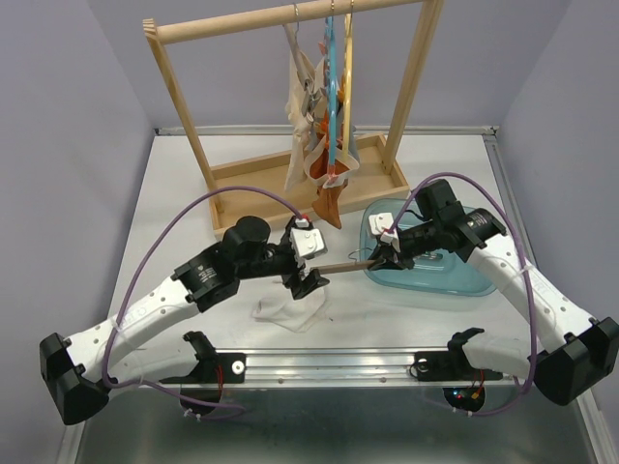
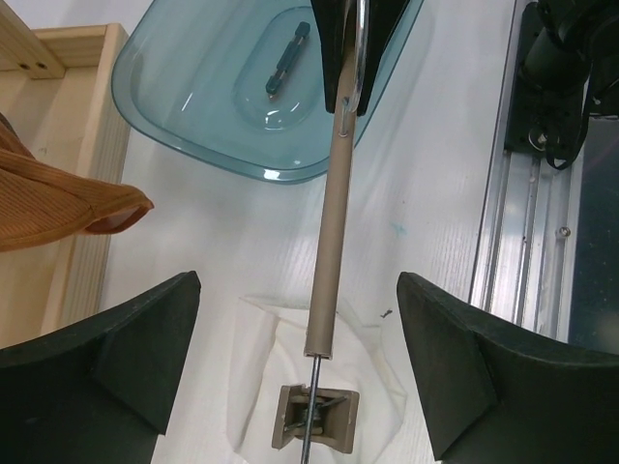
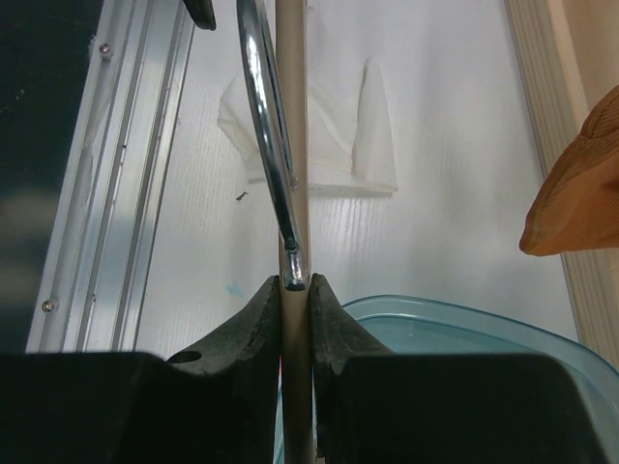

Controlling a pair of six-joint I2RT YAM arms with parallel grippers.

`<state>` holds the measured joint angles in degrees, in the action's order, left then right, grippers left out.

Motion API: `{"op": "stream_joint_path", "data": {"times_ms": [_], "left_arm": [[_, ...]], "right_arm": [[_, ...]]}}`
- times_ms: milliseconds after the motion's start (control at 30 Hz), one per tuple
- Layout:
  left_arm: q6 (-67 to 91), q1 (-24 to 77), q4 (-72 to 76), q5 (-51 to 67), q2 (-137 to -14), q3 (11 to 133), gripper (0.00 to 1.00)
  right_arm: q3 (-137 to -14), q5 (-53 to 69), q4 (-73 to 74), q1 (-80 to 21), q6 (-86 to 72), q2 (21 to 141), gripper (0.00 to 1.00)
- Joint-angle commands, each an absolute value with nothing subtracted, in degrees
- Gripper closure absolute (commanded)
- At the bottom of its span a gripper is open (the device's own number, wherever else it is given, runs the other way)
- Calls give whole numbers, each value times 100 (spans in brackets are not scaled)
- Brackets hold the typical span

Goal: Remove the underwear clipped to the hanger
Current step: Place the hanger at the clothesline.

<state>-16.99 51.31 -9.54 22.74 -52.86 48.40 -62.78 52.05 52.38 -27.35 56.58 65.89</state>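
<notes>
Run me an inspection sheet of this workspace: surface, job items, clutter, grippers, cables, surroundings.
Surface: white table, metal rail at near edge.
Job's things: white underwear lies on the table under the hanger clip; beige underwear and orange-brown underwear hang on the wooden rack.
Clutter: blue tub, a small bit showing through it.
Grippers: left gripper open astride the hanger bar; right gripper shut on it.
Cables: purple cables arc above both arms.
Surroundings: plain grey walls, nothing else seen.

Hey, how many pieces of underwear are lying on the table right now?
1. A white piece lies on the table under the open left gripper. The other underwear hangs bunched on the wooden rack, so some there may be hidden.
</notes>
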Motion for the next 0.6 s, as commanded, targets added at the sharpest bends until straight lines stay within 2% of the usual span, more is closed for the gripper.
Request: {"op": "stream_joint_path", "data": {"times_ms": [0,167,333,467,567], "left_arm": [[-1767,5168,-703,2373,-5361,5133,7],[-1784,5264,-721,2364,-5677,5273,12],[-1916,5414,-984,2154,-6169,5598,22],[-1986,5528,-1186,1925,-6407,5748,33],[-2030,5607,-1353,1776,-6503,5801,49]], "right_arm": [[-6152,5414,5106,-2698,5616,6574,100],[-6135,5423,5115,-2707,5616,6574,99],[-6152,5432,5115,-2698,5616,6565,100],[-6135,5432,5115,-2698,5616,6548,100],[-6117,5440,5107,-2698,5625,6530,99]]}}
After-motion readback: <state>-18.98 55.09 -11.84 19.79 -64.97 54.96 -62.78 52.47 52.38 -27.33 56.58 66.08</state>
